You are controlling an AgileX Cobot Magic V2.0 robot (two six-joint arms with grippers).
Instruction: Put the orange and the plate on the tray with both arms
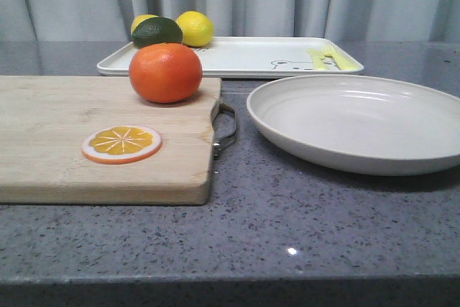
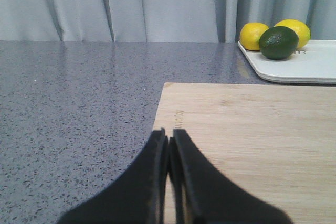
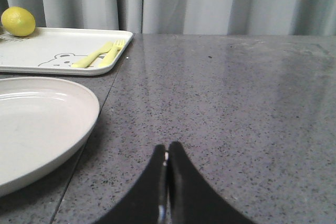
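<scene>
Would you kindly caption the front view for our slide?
Orange on cutting board, plate on the counter, tray behind.

Front camera sits low at my table edge, facing forward, close over cutting board (image 1: 100,134) and plate (image 1: 359,124), tray (image 1: 237,55) beyond; left wrist camera hovers low over board corner (image 2: 252,140), facing curtain; right wrist camera low over bare counter beside plate (image 3: 37,124); all three share tray (image 3: 58,51) and lemons (image 2: 254,35).
</scene>
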